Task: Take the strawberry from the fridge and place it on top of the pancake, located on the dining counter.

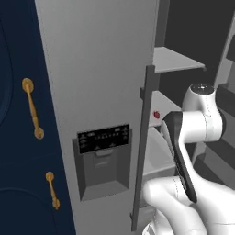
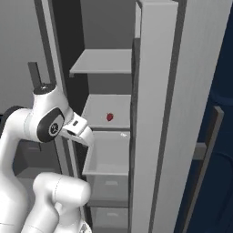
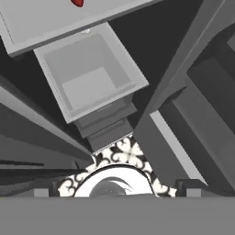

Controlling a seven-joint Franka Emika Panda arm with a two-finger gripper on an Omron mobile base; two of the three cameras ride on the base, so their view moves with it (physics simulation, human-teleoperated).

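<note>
The grey fridge [image 1: 101, 69] stands with its right compartment open. The tiny red strawberry [image 1: 157, 114] lies alone on a middle shelf [image 2: 102, 111], near its front edge [image 2: 109, 117]. In the hand view the strawberry [image 3: 78, 2] is cut by the top edge. My gripper [image 2: 88, 139] hangs in front of the open compartment, left of and slightly below the strawberry, pointing down. Its fingertips [image 3: 41, 193] sit far apart with nothing between them. The pancake and the dining counter are out of view.
An open grey drawer [image 2: 107, 159] juts out just under the strawberry's shelf [image 3: 87, 78]. The closed left door carries a black control panel [image 1: 103, 137] and a bar handle [image 1: 143, 142]. Navy cabinets with gold handles [image 1: 32, 108] flank the fridge. Patterned floor tiles [image 3: 124, 153] lie below.
</note>
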